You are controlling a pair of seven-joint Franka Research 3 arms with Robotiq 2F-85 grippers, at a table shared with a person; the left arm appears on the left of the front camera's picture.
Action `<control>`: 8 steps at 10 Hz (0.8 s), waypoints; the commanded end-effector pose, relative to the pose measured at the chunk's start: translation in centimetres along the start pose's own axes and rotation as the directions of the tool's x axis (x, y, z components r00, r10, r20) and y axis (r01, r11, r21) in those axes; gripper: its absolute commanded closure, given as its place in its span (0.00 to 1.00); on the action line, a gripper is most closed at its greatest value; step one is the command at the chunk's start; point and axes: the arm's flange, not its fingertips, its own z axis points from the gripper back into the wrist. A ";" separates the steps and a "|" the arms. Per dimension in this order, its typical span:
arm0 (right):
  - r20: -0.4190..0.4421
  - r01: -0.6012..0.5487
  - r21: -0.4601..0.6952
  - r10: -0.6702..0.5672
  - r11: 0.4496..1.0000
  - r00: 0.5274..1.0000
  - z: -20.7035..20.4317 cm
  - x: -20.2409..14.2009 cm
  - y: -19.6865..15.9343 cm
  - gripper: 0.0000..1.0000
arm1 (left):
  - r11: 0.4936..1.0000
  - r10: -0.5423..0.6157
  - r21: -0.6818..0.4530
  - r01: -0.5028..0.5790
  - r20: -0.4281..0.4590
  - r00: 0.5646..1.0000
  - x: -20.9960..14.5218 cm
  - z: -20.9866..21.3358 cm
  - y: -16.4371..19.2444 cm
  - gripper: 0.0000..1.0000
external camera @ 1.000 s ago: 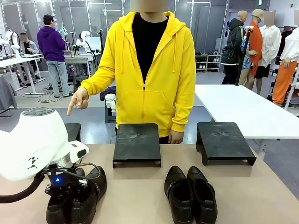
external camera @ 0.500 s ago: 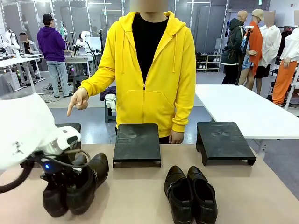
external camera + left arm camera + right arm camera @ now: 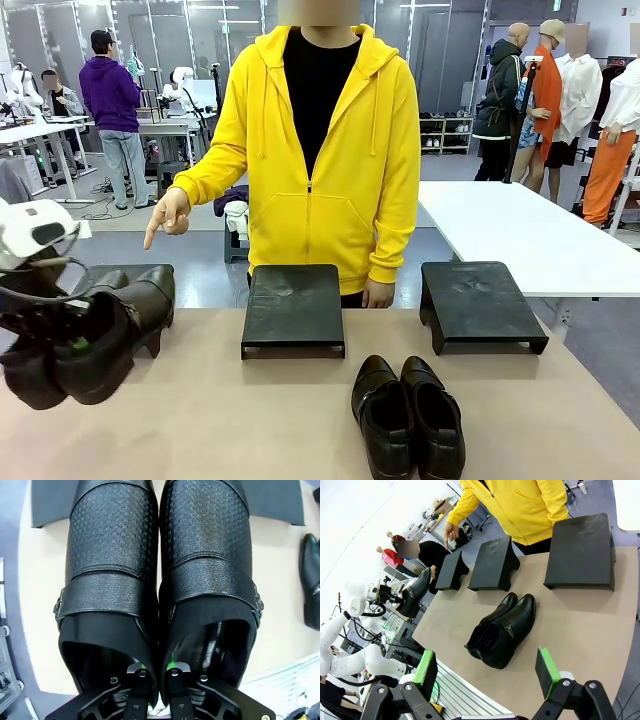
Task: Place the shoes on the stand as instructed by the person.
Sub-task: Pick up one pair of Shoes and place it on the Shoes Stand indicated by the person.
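Left gripper (image 3: 156, 672) is clenched on the strap pair (image 3: 100, 340), fingers pinching the two inner walls together at the heel end. I've got both shoes as one bundle, lifted clear of the table (image 3: 250, 430) at its 9 o'clock edge. Long axis runs straight out from the jaws: toes at 12 o'clock in the left wrist view, about 1 o'clock in the front view. Right gripper (image 3: 487, 670) is released, pads wide apart, nothing between them. It hangs above the near table edge with the glossy black pair (image 3: 408, 415) ahead of it at 12, on the tabletop. The left stand (image 3: 451, 572) sits just past the strap pair's toes, at 12 to 1 o'clock from the held shoes. The middle stand (image 3: 293, 305) and right stand (image 3: 480, 300) are off toward 3. The person's hand (image 3: 165, 215) points down at the left stand. My read: carry forward along the toe axis onto that stand; left arm is far nearer.
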 end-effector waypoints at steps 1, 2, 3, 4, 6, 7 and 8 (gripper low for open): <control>0.010 -0.020 0.008 0.020 1.000 1.000 0.1 0.1 0.0 0.00 | 0.999 -0.028 0.027 0.027 0.036 0.999 -1.6 -0.8 1.6 1.00; 0.010 -0.020 0.008 0.020 1.000 1.000 0.1 0.1 0.0 0.00 | 1.000 0.000 0.000 0.000 0.000 1.000 0.0 0.0 0.0 1.00; 0.010 -0.020 0.008 0.020 1.000 1.000 0.1 0.1 0.0 0.00 | 1.000 0.000 0.000 0.000 0.000 1.000 0.0 0.0 0.0 1.00; 0.010 -0.020 0.008 0.020 1.000 1.000 0.1 0.1 0.0 0.00 | 1.000 0.000 0.000 0.000 0.000 1.000 0.0 0.0 0.0 1.00; 0.010 -0.020 0.008 0.020 1.000 1.000 0.1 0.1 0.0 0.00 | 1.000 0.000 0.000 0.000 0.000 1.000 0.0 0.0 0.0 1.00; 0.010 -0.020 0.008 0.020 1.000 1.000 0.1 0.1 0.0 0.00 | 1.000 0.000 0.000 0.000 0.000 1.000 0.0 0.0 0.0 1.00; 0.010 -0.020 0.008 0.020 1.000 1.000 0.1 0.1 0.0 0.00 | 1.000 -0.015 0.013 0.015 -0.015 1.000 -0.2 -0.7 0.4 0.92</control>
